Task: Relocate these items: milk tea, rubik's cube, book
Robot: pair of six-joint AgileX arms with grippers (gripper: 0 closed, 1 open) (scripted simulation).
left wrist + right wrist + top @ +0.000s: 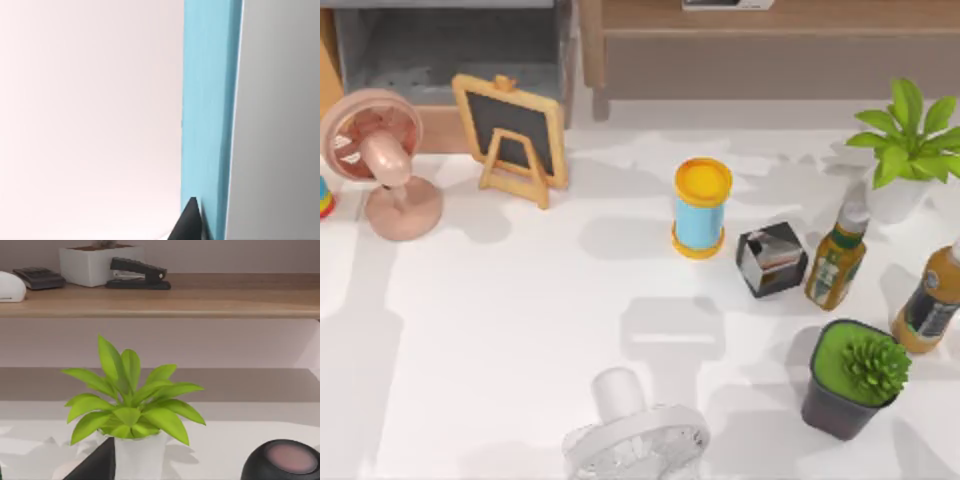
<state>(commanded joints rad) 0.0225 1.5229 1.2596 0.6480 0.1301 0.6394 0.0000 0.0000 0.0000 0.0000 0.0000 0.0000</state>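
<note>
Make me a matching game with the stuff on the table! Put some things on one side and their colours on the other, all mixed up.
Things:
1. round desk fan on a stand
2. small chalkboard on a wooden easel
3. cylinder cup with a lid
4. shiny cube

Colours:
A. dark grey
B. pink
C. blue body, yellow top
D. black panel, tan frame

Pairs: 1-B, 2-D, 3-C, 4-A

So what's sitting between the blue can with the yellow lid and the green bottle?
In the top view, the dark shiny grey cube sits between the blue can and the green bottle, apart from the can.
</note>
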